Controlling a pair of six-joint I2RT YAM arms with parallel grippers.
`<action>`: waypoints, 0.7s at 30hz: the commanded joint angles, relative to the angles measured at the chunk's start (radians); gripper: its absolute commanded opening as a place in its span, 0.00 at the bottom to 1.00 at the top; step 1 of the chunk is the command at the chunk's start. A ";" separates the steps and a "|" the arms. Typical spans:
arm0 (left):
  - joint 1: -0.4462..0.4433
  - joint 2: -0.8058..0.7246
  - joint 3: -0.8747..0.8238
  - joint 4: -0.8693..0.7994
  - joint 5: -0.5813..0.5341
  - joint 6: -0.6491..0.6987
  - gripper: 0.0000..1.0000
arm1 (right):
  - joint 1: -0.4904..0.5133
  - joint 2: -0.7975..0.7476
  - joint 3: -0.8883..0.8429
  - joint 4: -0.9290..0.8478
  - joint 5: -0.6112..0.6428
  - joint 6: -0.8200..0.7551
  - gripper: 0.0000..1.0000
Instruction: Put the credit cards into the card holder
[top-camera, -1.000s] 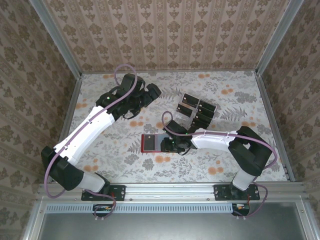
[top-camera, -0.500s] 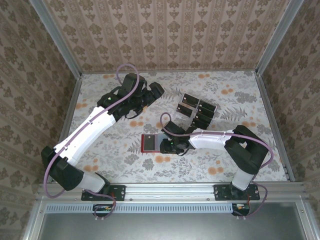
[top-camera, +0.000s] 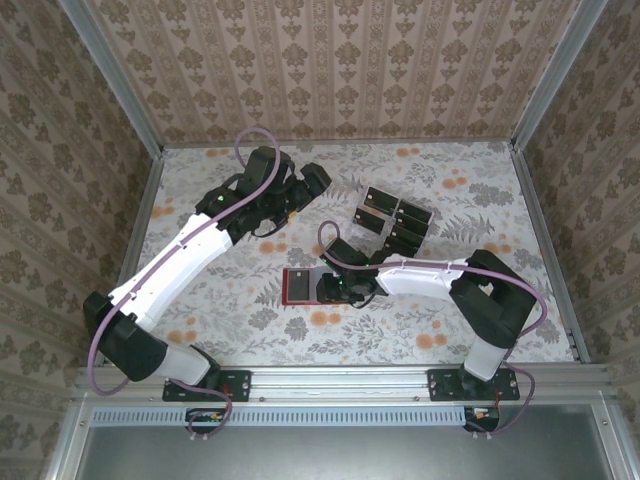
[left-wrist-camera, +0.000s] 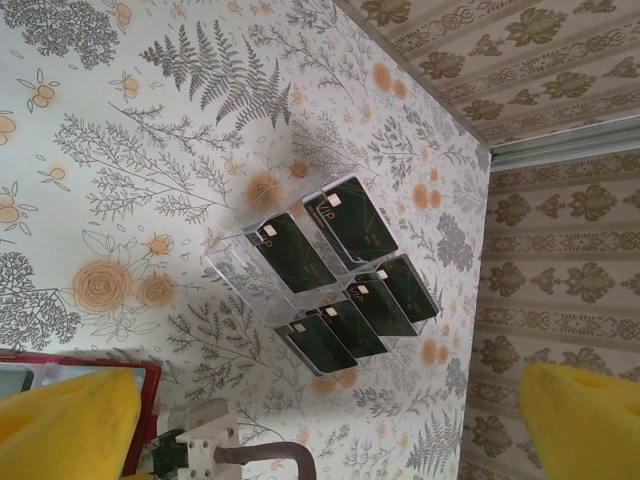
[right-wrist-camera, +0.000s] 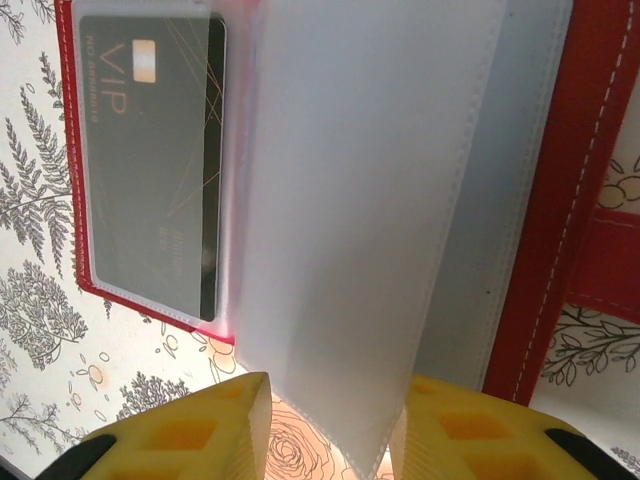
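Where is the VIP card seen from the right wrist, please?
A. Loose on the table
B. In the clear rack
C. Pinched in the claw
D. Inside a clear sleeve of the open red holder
D: the card lies flat in the left half of the opened holder, under clear plastic and inside the red stitched border.

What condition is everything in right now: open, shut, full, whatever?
Card holder: open, one card sleeved inside.
Credit cards: the rest sit in a clear rack.
Left gripper: jaws wide open, holding nothing.
Right gripper: jaws partly open around a clear sleeve page.
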 joint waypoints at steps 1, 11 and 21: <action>-0.006 -0.008 0.005 0.030 0.005 0.007 1.00 | 0.004 0.026 0.022 -0.007 -0.005 0.002 0.37; -0.007 -0.030 -0.027 0.091 -0.015 0.047 1.00 | 0.002 0.063 0.084 0.016 -0.023 -0.010 0.37; -0.018 -0.053 -0.022 0.101 -0.057 0.063 1.00 | 0.001 0.136 0.198 0.028 -0.073 -0.030 0.40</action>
